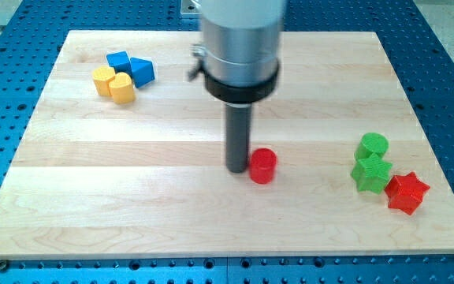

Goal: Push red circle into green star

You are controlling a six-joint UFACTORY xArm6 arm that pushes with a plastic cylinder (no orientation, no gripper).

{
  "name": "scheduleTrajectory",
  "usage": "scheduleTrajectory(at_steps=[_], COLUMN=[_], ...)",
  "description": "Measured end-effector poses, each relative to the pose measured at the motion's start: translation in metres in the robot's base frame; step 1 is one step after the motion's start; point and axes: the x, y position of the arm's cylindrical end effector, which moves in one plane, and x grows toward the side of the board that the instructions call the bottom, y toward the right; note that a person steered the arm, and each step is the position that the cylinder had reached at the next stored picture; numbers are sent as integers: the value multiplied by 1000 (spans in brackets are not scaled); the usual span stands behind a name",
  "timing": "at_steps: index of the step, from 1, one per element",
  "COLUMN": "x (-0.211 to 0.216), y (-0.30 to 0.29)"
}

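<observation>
The red circle (262,166), a short red cylinder, stands near the middle of the wooden board (132,205). My tip (237,169) rests on the board right against the circle's left side. The green star (371,173) lies well off to the view's right, level with the circle. A green circle (373,146) touches the star from above, and a red star (407,193) sits against its lower right.
At the view's top left is a tight cluster: a blue cube (118,61), a blue triangular block (142,71), a yellow block (103,80) and a yellow heart-like block (122,87). The board lies on a blue perforated table (448,63).
</observation>
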Motion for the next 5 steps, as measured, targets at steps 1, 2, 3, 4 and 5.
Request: scheduleTrajectory(at_steps=[1,2,3,4,5], x=[6,8,11,19,33], y=[-29,25,81,63,88])
